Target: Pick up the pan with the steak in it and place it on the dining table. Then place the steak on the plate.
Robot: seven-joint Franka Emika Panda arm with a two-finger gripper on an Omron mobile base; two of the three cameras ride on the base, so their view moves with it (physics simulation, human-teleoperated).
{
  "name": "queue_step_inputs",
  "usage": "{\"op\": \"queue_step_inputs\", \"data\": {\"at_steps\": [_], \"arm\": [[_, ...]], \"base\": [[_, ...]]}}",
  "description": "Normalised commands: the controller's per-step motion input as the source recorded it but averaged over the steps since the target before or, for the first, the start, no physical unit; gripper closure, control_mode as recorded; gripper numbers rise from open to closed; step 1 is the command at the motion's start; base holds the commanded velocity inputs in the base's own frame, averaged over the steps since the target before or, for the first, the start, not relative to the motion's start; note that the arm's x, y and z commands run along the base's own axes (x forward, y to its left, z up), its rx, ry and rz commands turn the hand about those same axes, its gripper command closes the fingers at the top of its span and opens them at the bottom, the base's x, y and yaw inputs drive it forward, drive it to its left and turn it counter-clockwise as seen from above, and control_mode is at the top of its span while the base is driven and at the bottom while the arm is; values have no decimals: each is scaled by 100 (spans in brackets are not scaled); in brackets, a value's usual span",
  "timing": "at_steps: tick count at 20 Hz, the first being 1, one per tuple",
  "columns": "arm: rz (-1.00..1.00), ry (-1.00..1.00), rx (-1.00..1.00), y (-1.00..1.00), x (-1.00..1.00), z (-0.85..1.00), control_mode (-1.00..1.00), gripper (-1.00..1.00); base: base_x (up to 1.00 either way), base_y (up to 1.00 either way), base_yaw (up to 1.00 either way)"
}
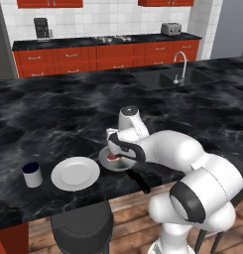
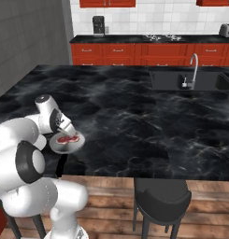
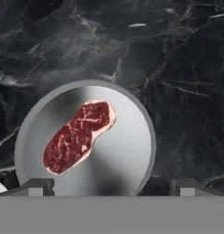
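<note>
Tool (image 3: 111, 186) spread wide, empty, hovering above pan (image 3: 127, 155) — fingertips (image 3: 38, 186) barely poking up at bottom of hand view. Pan on black marble counter (image 1: 68, 119) near its front edge, steak (image 3: 79, 136) lying inside, left of centre. In left base view pan (image 1: 107, 163) partly hidden behind arm, steak (image 1: 113, 157) just a red sliver; black handle hard to make out. White plate (image 1: 75, 173) just beside pan, white cup with dark blue inside (image 1: 32, 174) further left.
</note>
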Motion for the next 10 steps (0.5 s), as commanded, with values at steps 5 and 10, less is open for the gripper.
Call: {"op": "queue_step_inputs", "data": {"at_steps": [5,10], "arm": [[-9,1,3,0,0,-3,-100,-100],[-1,7,0,0,16,-27,-100,-100]], "base": [[0,0,0],[0,0,0]]}}
